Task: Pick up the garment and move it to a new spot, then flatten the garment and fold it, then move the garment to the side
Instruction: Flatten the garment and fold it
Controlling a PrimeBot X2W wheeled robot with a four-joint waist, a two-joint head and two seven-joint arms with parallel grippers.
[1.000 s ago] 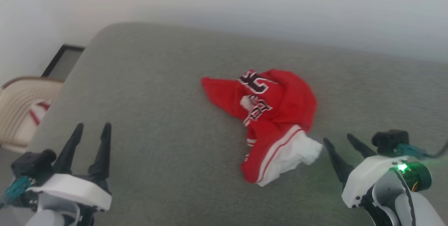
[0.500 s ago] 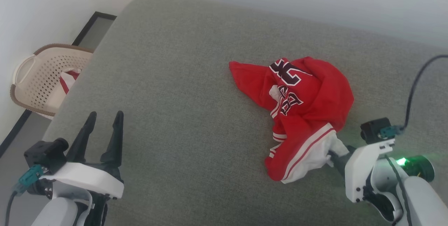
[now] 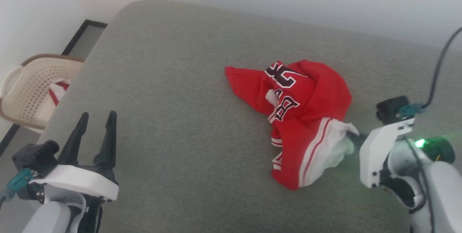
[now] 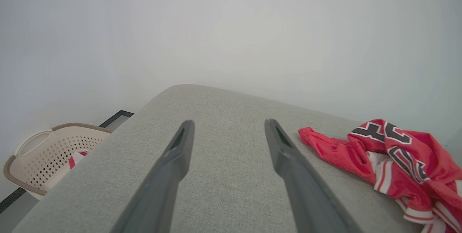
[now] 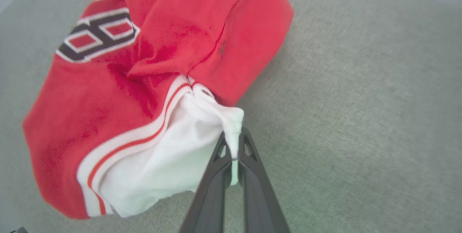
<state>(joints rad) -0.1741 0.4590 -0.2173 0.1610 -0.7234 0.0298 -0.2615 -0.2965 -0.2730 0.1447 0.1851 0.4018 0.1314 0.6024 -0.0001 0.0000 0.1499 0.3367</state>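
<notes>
The garment (image 3: 303, 117) is a crumpled red jersey with dark white-outlined lettering and a white sleeve, lying on the grey cushion (image 3: 180, 99) right of centre. My right gripper (image 3: 353, 138) is shut on the edge of the white sleeve (image 5: 173, 160), and the cloth is pinched between its two dark fingers (image 5: 216, 168). The sleeve is pulled up into a small peak at the grip. My left gripper (image 3: 94, 132) stands open at the lower left, well away from the garment (image 4: 389, 157), with nothing between its fingers (image 4: 177, 160).
A beige perforated laundry basket (image 3: 32, 88) with a red-and-white cloth inside stands on the floor left of the cushion. The cushion's left edge (image 3: 72, 92) drops to a dark-trimmed floor. A pale wall runs behind the cushion. A black cable (image 3: 438, 70) hangs by my right wrist.
My right gripper moved in to the white sleeve and shut on it, then lifted it slightly. The head camera shifted. The left gripper stayed open.
</notes>
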